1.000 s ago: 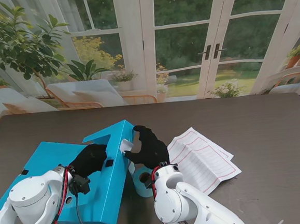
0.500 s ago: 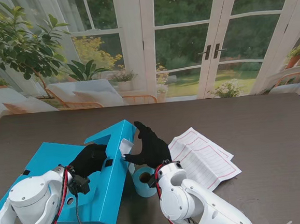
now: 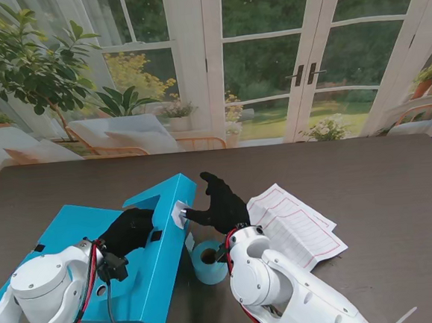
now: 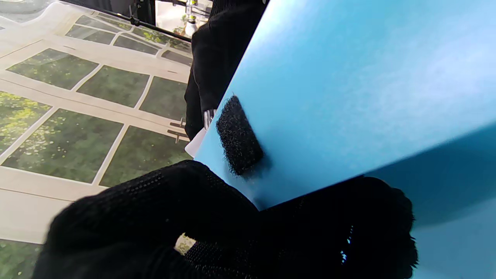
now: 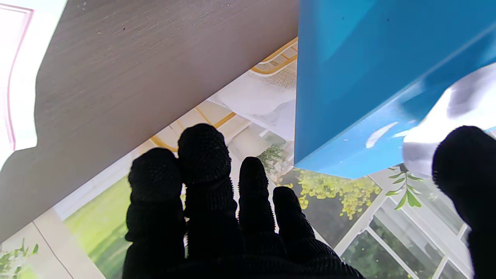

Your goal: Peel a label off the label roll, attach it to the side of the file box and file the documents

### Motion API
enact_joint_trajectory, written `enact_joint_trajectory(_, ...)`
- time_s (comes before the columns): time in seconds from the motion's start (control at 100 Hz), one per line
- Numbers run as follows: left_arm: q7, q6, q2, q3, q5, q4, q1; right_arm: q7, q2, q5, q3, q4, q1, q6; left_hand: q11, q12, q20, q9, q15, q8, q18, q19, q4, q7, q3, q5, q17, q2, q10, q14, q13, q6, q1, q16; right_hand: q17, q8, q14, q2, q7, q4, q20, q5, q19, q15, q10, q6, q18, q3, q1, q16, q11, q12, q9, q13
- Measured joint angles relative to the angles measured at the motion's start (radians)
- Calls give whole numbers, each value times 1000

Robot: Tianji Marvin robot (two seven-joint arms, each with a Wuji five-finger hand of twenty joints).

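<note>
Right hand (image 3: 221, 206) has fingers spread, thumb pressing the white label (image 3: 180, 213) onto the raised side of the blue file box (image 3: 146, 275). Left hand (image 3: 128, 230) grips that box wall from inside. Label roll (image 3: 206, 262) lies just near of the right hand; documents (image 3: 296, 228) lie right of it on the table (image 3: 382, 186).

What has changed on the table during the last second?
The right hand opened its fingers and slid its thumb, pressing the white label, along the side of the file box. The left hand kept holding the box; label roll and documents stayed.
</note>
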Motion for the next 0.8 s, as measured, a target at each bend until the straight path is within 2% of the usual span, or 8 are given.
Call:
enact_joint_trajectory(0.07, -4, 0, 1, -3, 2, -4, 4, -2, -5, 10, -5, 12, 10, 3, 0, 0, 0, 0, 0, 0, 0, 0, 0, 0, 0, 0, 0, 0, 0, 0, 0, 0, 0, 0, 0, -62, 7, 27, 71, 0, 0, 0, 0, 0, 1, -11, 0, -15, 2, 0, 0, 0, 1, 0)
enact_joint_trajectory(0.19, -10, 0, 4, -10, 5, -13, 12, -3, -15, 30, -13, 32, 25, 9, 0, 0, 0, 0, 0, 1, 0, 0, 0, 0, 0, 0, 0, 0, 0, 0, 0, 0, 0, 0, 0, -85, 11, 37, 130, -1, 0, 0, 0, 0, 2, -12, 0, -33, 14, 0, 0, 0, 3, 0)
enact_joint_trajectory(0.34, -12, 1, 6, -12, 8, -14, 17, -3, -21, 40, -15, 39, 31, 13, 0, 1, 0, 0, 0, 3, 0, 0, 0, 0, -2, -2, 0, 0, 0, 0, 0, 0, 0, 1, 0, -97, 11, 37, 166, -1, 0, 0, 0, 0, 9, -12, 0, -31, 14, 0, 0, 0, 15, 0)
enact_joint_trajectory(0.41, -13, 4, 6, -12, 9, -15, 18, -3, -22, 43, -15, 39, 31, 14, 0, 1, 0, 0, 1, 4, 0, 0, 0, 0, -2, -2, 0, 0, 0, 0, 0, 0, 0, 1, 0, -101, 11, 61, 190, -1, 0, 0, 0, 0, 11, -13, 0, -46, 26, 0, -2, 0, 15, 0)
enact_joint_trajectory(0.8, -12, 10, 8, -17, 9, -21, 28, -6, -27, 37, -38, 49, 51, 27, 0, 1, 0, 0, 1, 8, 0, 0, -2, 7, -4, -7, 0, 0, 0, 0, 0, 0, 0, 10, 0, -111, 12, 76, 228, 1, 0, 0, 0, 0, 11, -14, 0, -44, 27, 0, -2, -2, 16, 0)
